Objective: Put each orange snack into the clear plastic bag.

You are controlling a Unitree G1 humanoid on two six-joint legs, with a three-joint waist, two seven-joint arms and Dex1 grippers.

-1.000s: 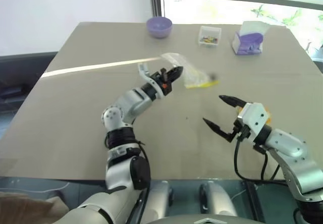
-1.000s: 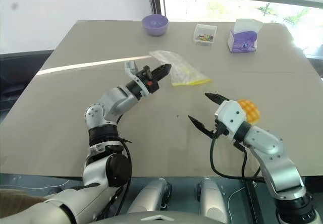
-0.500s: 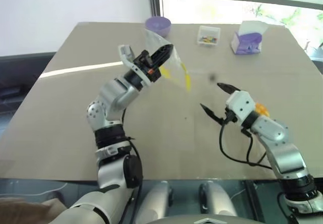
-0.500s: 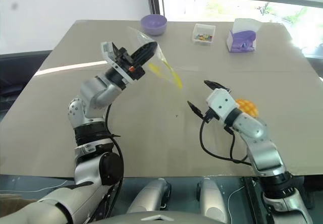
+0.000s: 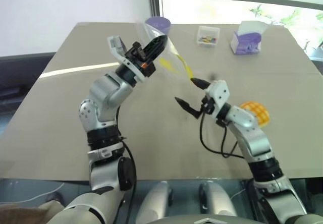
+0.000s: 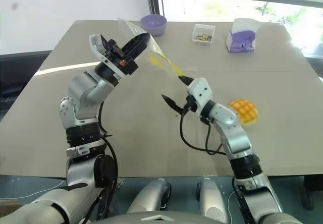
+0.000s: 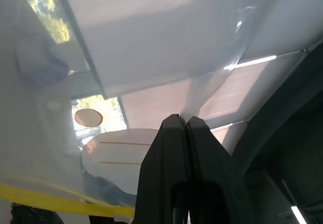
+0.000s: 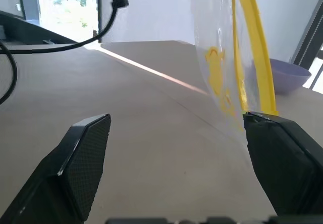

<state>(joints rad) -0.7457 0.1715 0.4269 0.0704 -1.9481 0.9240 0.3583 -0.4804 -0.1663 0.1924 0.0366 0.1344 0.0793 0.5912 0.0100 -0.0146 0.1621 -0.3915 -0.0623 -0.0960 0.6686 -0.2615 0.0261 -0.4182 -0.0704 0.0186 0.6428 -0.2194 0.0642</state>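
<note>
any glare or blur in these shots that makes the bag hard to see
Left eye view: the window behind the table is blown out and a bright sunlit streak crosses the tabletop; the clear plastic bag nearly vanishes apart from its yellow strip. Left wrist view: the film hazes the scene beyond it. Right wrist view: the bag is sharp, the near fingers soft.

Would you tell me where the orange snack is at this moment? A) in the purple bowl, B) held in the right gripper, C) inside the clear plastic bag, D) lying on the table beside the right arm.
D: the orange snack lies on the table beside the right arm, while the right gripper is open and empty at the hanging edge of the clear plastic bag, which the left gripper holds up.
</note>
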